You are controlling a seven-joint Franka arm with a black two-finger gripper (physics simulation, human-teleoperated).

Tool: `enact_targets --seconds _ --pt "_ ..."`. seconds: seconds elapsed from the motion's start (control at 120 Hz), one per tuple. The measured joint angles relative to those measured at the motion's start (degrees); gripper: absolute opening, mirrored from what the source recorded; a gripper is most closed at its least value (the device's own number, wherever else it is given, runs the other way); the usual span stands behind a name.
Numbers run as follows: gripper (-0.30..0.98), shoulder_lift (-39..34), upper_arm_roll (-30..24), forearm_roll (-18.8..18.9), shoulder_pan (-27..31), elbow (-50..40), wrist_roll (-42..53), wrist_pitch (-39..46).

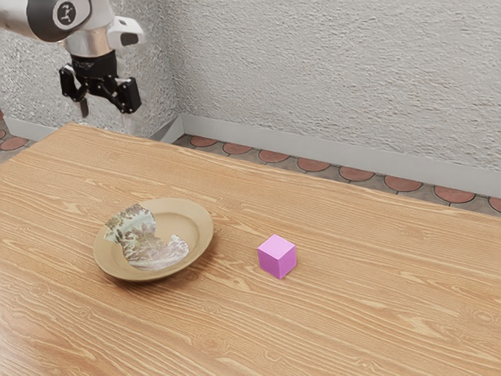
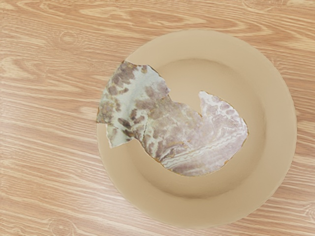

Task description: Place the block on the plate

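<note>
Wood tbl [image 1: 376, 313] has pink blk [image 1: 277, 256] well apart from wide-spread, empty hand [image 1: 106, 114], toward ext. view's right.

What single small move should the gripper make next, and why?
Probably shift, open, towards the small pink cube-shaped block, staying high. The black two-finger gripper is empty and raised, while the block sits on the wooden table beside the round tan plate, not yet on it.
</note>
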Motion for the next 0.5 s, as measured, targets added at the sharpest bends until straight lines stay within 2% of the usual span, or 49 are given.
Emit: enact_targets --seconds 0.175,0.317,0.5 --pt "0.69 1.5 -0.2 0.9 1.1 -0.4 -0.9 1.2" --pt "0.69 5.9 -0.1 -0.8 0.4 -0.5 -1.4 3.2" --pt "0.69 13.4 -1.1 -3.2 -5.1 -0.5 -1.7 6.2"
